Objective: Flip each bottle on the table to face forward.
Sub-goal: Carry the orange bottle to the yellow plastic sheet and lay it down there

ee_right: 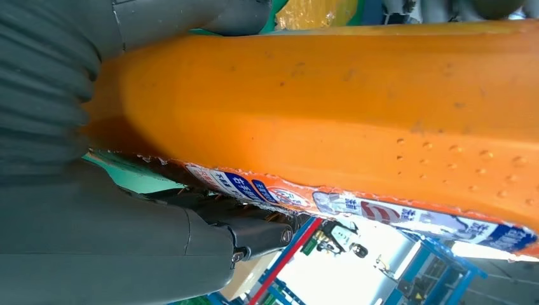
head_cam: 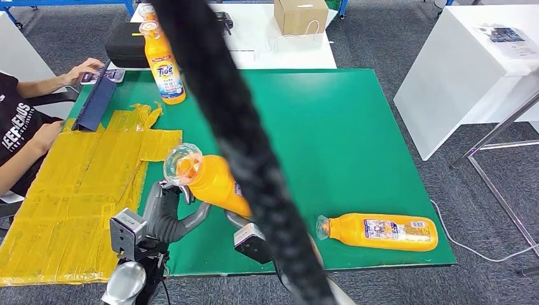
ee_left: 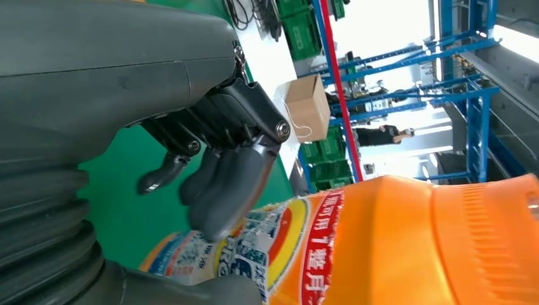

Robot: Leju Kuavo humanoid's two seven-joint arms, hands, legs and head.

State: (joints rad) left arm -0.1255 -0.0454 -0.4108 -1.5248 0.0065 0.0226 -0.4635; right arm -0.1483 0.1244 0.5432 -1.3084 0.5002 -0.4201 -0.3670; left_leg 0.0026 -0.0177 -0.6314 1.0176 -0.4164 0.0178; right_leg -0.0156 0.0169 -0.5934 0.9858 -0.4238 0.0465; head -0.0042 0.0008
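Observation:
An orange detergent bottle (head_cam: 215, 183) is lifted off the green table (head_cam: 330, 140) near its front edge, tilted, with its clear-wrapped cap (head_cam: 182, 162) pointing up and to the left. My left hand (head_cam: 166, 213) is beside it at the left, its fingers (ee_left: 222, 184) lying on the label (ee_left: 279, 248). My right hand (head_cam: 249, 238) holds the bottle's body (ee_right: 330, 108) from below on the right, partly hidden by a black cable. A second orange bottle (head_cam: 380, 230) lies on its side at the front right. A third (head_cam: 164, 63) stands upright at the back left with its label facing me.
A thick black ribbed cable (head_cam: 235, 127) crosses the head view diagonally. Yellow taped sheeting (head_cam: 76, 184) covers the table's left part. A person (head_cam: 19, 127) sits at the left beside a dark blue folder (head_cam: 95, 101). A cardboard box (head_cam: 300, 16) and a white table (head_cam: 470, 63) stand beyond.

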